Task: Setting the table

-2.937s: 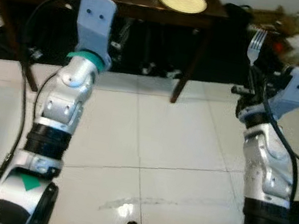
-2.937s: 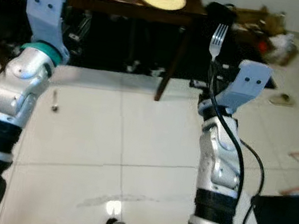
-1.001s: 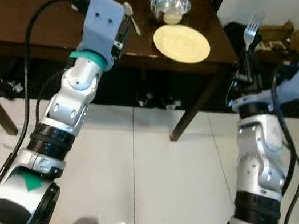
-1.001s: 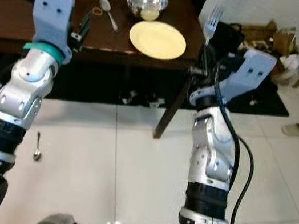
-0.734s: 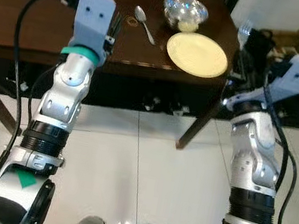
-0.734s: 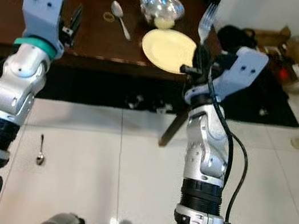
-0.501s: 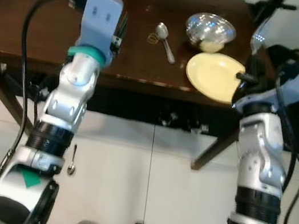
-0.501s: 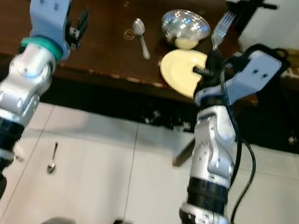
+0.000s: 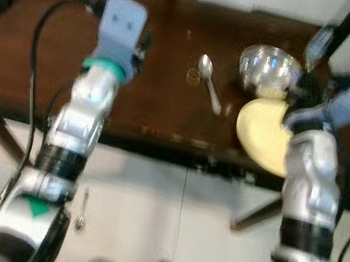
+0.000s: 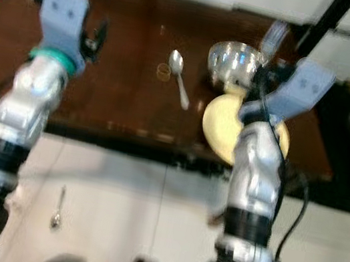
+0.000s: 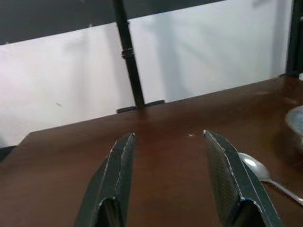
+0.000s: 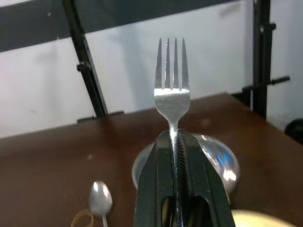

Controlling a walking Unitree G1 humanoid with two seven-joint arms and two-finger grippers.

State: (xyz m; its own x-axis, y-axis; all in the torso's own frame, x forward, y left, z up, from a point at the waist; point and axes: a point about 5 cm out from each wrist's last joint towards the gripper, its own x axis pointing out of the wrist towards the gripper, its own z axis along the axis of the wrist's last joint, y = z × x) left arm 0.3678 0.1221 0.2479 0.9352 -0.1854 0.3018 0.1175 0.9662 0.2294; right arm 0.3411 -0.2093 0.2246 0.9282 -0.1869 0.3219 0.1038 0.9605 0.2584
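Dark brown wood makes the table, which stands before a white wall and is reached by both arms. By the right gripper a fork is held upright, the two fingers pressed together on its handle, tines up; it is seen above the bowl and the plate.

The left gripper is held over the bare part of the table with its fingers apart and nothing between them; a spoon lies beyond it to one side.

A risk is judged here: the fork is pinched only on its thin handle, so it could slip or turn when it is lowered. The plate lies just under the right forearm near the table edge, and it could be pushed off by the arm. The head views are blurred, so placing could be inexact.

Counted: one fork, one plate, one bowl, one small ring beside the table spoon, and two spoons, the second spoon being on the floor.
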